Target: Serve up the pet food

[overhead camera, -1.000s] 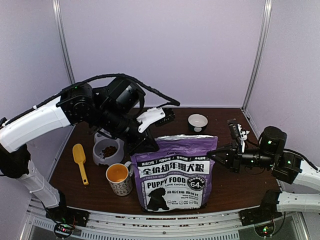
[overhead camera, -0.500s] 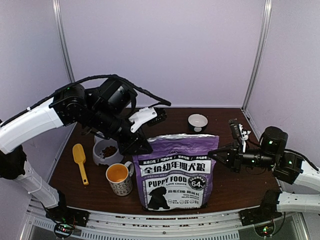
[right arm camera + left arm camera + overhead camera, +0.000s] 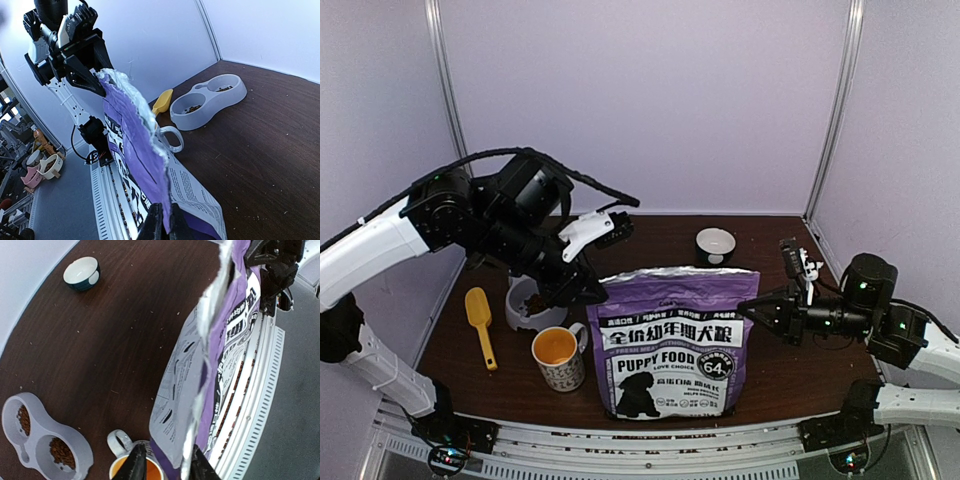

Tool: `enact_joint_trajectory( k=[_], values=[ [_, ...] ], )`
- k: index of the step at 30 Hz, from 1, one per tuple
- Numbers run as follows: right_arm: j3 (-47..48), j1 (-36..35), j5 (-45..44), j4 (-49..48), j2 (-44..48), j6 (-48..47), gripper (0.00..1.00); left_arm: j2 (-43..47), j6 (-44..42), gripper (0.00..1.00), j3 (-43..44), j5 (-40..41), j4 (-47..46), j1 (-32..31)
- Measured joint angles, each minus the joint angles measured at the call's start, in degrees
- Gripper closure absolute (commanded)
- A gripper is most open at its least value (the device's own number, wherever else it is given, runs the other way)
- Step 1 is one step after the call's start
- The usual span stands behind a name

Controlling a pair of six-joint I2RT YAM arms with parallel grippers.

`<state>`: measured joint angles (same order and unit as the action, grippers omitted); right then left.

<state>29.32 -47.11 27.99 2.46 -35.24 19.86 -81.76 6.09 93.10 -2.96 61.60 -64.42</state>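
glossy plastic pet food bag with crinkled silvery rim; dark wood-grain table; yellow plastic scoop.

purple bag, brown kibble, yellow scoop

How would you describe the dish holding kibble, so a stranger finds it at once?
Find the tall purple food bag standing on the table. Left of it, behind the mug, lies a pale grey dish. Unlike the round bowl further back, it has two joined cups with kibble.
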Motion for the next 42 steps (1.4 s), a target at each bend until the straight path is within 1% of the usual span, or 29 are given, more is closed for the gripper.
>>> enact_joint_trajectory(
  k=[1, 6, 7, 8, 9, 10, 12, 14, 17, 19, 20, 22, 23, 28, 29, 30, 31, 33, 34, 35, 37, 38, 42],
  values=[
    [0.0, 0.0, 0.0, 0.0, 0.0, 0.0, 1.0, 0.2, 0.0, 1.0, -0.1, 0.2, 0.0, 0.1],
    [0.0, 0.0, 0.0, 0.3, 0.2, 0.0, 1.0, 0.8, -0.2, 1.0, -0.2, -0.1, 0.0, 0.2],
    [0.0, 0.0, 0.0, 0.3, 0.2, 0.0, 1.0, 0.8, -0.2, 0.95, -0.3, -0.3, 0.0, 0.2],
    [0.0, 0.0, 0.0, 0.3, 0.2, 0.0, 1.0, 0.9, -0.2, 0.76, -0.4, -0.3, -0.1, 0.3],
    [0.0, 0.0, 0.0, 0.3, 0.2, 0.0, 1.0, 0.9, -0.4, 0.62, -0.4, -0.4, -0.1, 0.3],
    [0.0, 0.0, 0.0, 0.3, 0.2, 0.0, 1.0, 0.9, -0.4, 0.56, -0.4, -0.5, -0.2, 0.2],
    [0.0, 0.0, 0.0, 0.3, 0.2, 0.0, 1.0, 0.9, -0.5, 0.51, -0.4, -0.7, -0.2, 0.3],
    [0.0, 0.0, 0.0, 0.3, 0.2, 0.0, 1.0, 0.7, -0.4, 0.51, -0.3, -1.2, -0.2, 0.3],
    [0.0, 0.0, 0.0, 0.4, 0.2, 0.0, 1.0, -0.9, -0.7, 0.56, 1.2, -2.6, -0.1, 0.3],
    [0.1, 0.0, 0.0, 0.4, 0.2, 0.0, 1.0, -2.7, -1.1, 0.65, 2.9, -3.6, -0.2, 0.3],
    [0.1, 0.0, 0.1, 0.5, 0.2, 0.0, 1.0, -3.6, -1.5, 0.72, 3.6, -4.0, -0.3, 0.3],
    [0.1, 0.0, 0.1, 0.5, 0.2, 0.0, 1.0, -4.9, -1.9, 0.93, 4.8, -4.9, -0.2, 0.3],
    [0.1, 0.0, 0.1, 0.5, 0.2, 0.0, 1.0, -5.6, -2.5, 1.0, 5.4, -5.6, -0.3, 0.3],
    [0.1, 0.1, 0.1, 1.0, 0.2, 0.0, 1.0, -7.1, -3.7, 1.0, 7.0, -8.5, 0.0, 0.5],
    [0.1, 0.2, 0.1, 1.0, 0.2, 0.0, 1.0, -7.2, -3.9, 0.95, 7.0, -9.0, 0.1, 0.6],
    [0.1, 0.2, 0.1, 1.0, 0.2, -0.1, 1.0, -7.3, -4.0, 0.84, 7.2, -9.5, 0.3, 0.7],
    [0.1, 0.2, 0.1, 1.0, 0.2, -0.1, 1.0, -7.5, -4.2, 0.8, 7.6, -9.9, 0.6, 0.7],
    [0.1, 0.2, 0.3, 1.0, 0.2, -0.2, 1.0, -8.2, -4.4, 0.76, 8.4, -11.0, 0.6, 0.7],
    [0.2, 0.2, 0.3, 1.0, 0.2, -0.2, 1.0, -8.7, -4.5, 0.77, 9.0, -11.5, 0.5, 0.7],
    [0.2, 0.2, 0.4, 0.9, 0.2, -0.2, 1.0, -9.3, -4.5, 0.81, 9.7, -12.0, 0.5, 0.6],
    [0.2, 0.2, 0.5, 0.9, 0.2, -0.2, 1.0, -10.4, -4.7, 0.97, 10.9, -12.8, 0.3, 0.6],
    [0.2, 0.2, 0.5, 0.9, 0.2, -0.2, 1.0, -11.0, -4.5, 1.0, 11.5, -13.0, 0.3, 0.6],
    [0.3, 0.3, 0.5, 1.4, 0.2, -0.3, 1.0, -13.2, -5.5, 1.0, 14.1, -13.5, 1.3, 0.8]
  ],
)
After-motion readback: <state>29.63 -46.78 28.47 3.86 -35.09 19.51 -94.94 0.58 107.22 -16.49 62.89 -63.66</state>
